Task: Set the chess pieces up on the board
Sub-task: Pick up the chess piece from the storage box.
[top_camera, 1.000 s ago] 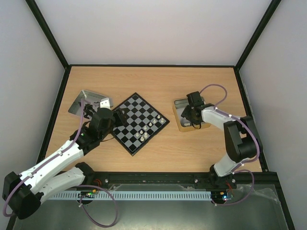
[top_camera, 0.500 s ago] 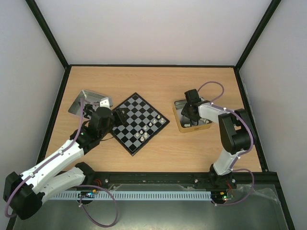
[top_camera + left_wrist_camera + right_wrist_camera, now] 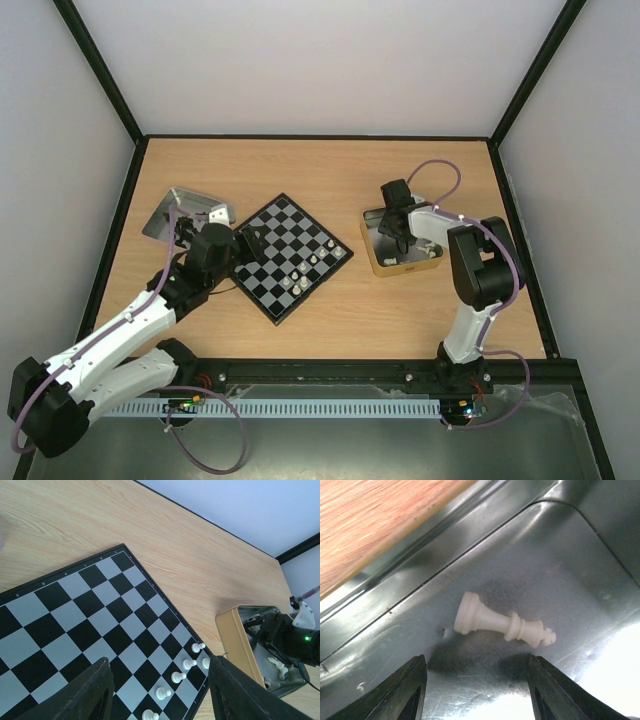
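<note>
The light wooden tabletop (image 3: 320, 170) carried the black-and-grey checked board (image 3: 278, 228) and, near it, a yellow-rimmed metal tray (image 3: 400, 268). The left claw (image 3: 160, 700) hung released over the board. The right claw (image 3: 477, 695) (also spread wide) straddled a cream chess piece (image 3: 500, 622) lying flat in the tray. A few white chess pieces (image 3: 189, 664) stood along one board edge.

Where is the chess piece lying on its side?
Right wrist view: the piece lies on the metal tray floor, just ahead of the open right tool.
</note>
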You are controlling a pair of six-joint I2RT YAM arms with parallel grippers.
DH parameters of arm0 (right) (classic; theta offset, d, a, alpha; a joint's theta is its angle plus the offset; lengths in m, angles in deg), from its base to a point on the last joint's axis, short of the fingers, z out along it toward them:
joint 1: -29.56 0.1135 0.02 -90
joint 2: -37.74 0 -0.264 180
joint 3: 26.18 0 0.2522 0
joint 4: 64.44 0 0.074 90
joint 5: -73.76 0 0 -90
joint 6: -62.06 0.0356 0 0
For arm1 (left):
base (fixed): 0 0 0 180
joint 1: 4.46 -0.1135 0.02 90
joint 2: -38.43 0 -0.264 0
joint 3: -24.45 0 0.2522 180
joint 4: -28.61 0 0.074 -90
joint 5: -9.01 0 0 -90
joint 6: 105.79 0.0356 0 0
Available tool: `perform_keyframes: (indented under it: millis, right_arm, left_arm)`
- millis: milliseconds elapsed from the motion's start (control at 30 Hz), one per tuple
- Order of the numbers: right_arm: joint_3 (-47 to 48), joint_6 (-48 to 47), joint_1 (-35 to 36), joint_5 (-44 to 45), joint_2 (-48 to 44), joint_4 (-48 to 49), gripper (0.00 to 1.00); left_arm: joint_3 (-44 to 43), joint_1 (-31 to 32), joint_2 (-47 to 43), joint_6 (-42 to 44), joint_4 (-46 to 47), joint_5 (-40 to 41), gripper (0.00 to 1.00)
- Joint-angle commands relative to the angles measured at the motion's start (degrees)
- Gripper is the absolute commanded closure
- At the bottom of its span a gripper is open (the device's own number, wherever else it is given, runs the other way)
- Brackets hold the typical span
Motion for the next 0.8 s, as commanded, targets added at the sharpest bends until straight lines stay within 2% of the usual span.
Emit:
perform_keyframes:
  millis: [0,133,300,467,767]
  right_arm:
    - [1.37,-1.99,-0.91,3.68,-0.1,-2.75,0.46]
    - [1.04,-5.51,-1.61,3.68,-2.5,-1.39,0.46]
    - [1.75,-12.96,-4.24,-2.53,-2.91,-0.39,0.49]
    - [4.87,-18.82,-4.79,-4.95,-0.21,-2.42,0.49]
    - [8.02,-22.6,-5.78,-4.28,4.25,-4.3,0.5]
  left_arm:
    - [0.77,-0.51,0.19,-0.26,0.83,-0.37,0.46]
    - [0.95,-0.57,0.12,-0.36,0.95,-0.42,0.46]
    - [1.04,-0.59,0.08,-0.27,1.0,-0.64,0.46]
    - [1.27,-0.68,0.16,-0.44,1.5,-1.22,0.46]
    - [1.28,-0.68,0.28,-0.47,1.49,-1.87,0.46]
